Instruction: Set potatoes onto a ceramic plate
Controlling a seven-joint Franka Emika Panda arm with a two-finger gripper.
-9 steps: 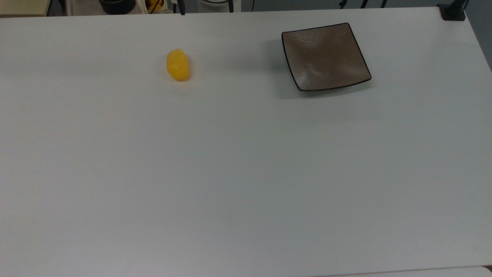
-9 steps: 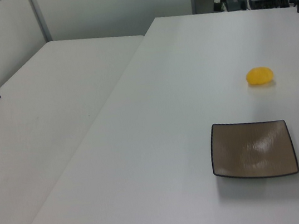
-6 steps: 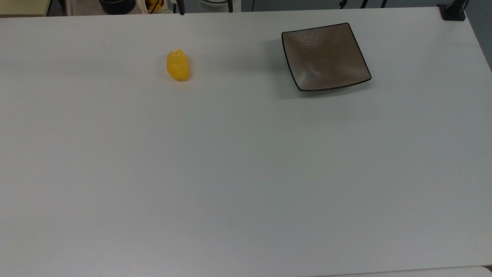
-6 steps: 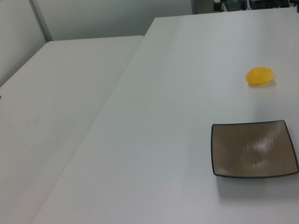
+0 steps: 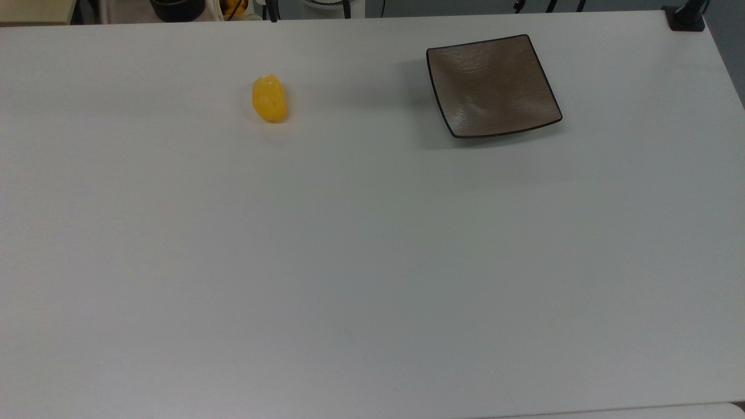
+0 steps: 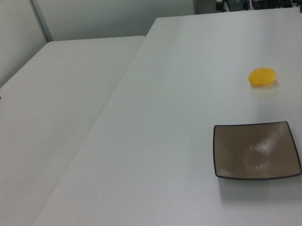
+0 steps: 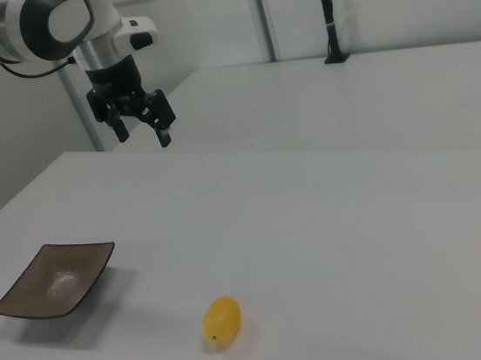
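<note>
White table point(image 7: 359, 218) holds potato point(image 7: 222, 321) well below raised, open-fingered gripper point(image 7: 142, 129).

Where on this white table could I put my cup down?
Nearly anywhere: the table is bare but for the yellow potato and the brown plate. The strip between them is free too. The gripper hangs open, high above the table.
</note>
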